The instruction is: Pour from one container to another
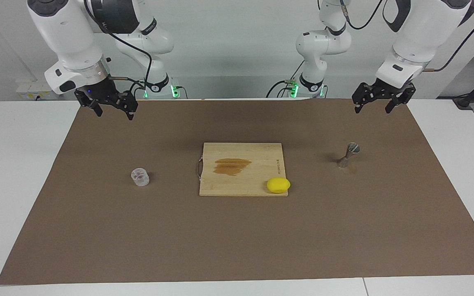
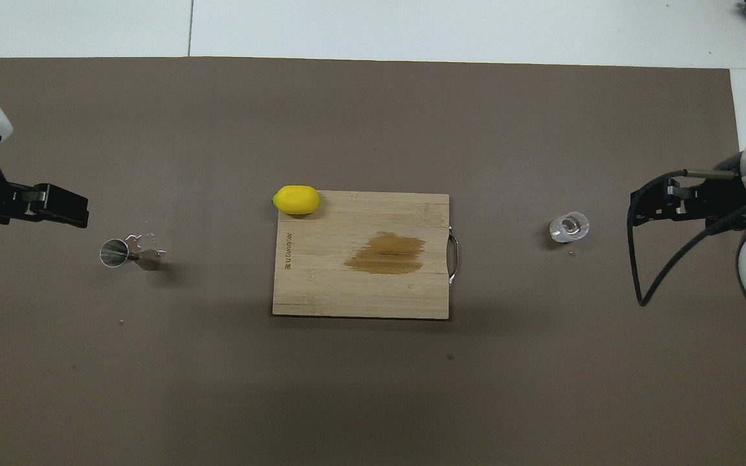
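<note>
The right claw (image 1: 111, 110), its fingers apart and holding nothing, hangs above the brown mat at the right arm's end of the worktop (image 1: 23, 172). The glass cup (image 1: 140, 177) stands upright on the mat below it, farther from the robots, making the right arm the nearer one. The left claw (image 1: 378, 103), likewise spread and empty, waits over the other end, where the metal jigger (image 1: 348, 155) stands, well apart from the cup, a cutting board (image 1: 241, 181) between them.
</note>
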Motion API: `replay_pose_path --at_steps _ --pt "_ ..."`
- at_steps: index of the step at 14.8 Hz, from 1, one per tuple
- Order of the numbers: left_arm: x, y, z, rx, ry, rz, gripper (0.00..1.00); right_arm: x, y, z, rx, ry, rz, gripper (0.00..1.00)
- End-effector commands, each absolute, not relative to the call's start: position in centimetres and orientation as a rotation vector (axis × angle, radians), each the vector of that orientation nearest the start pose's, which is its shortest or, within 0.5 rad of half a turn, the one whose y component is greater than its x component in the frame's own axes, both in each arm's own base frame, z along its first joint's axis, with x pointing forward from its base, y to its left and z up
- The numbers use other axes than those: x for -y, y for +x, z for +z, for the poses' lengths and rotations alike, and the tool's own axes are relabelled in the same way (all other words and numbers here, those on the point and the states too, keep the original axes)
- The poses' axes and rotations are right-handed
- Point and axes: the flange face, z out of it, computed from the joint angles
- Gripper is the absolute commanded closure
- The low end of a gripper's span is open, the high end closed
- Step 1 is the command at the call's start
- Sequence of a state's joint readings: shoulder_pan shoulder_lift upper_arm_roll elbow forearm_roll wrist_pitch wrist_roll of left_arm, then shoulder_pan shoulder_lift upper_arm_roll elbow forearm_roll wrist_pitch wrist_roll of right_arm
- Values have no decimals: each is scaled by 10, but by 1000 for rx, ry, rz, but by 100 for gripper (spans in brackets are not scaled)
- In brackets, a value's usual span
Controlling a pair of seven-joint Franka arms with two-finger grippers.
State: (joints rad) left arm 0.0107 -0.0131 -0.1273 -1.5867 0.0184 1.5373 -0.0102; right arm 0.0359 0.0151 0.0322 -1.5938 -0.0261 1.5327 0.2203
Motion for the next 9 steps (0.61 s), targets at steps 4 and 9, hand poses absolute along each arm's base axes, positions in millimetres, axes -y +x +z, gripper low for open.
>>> replay_pose_path --at_steps 4,9 --pt "61 539 625 -167 -3120 49 0 -32 550 605 -224 -3168 98 0" --pt "60 540 625 -165 -3121 44 0 -33 550 604 -224 -3167 101 0"
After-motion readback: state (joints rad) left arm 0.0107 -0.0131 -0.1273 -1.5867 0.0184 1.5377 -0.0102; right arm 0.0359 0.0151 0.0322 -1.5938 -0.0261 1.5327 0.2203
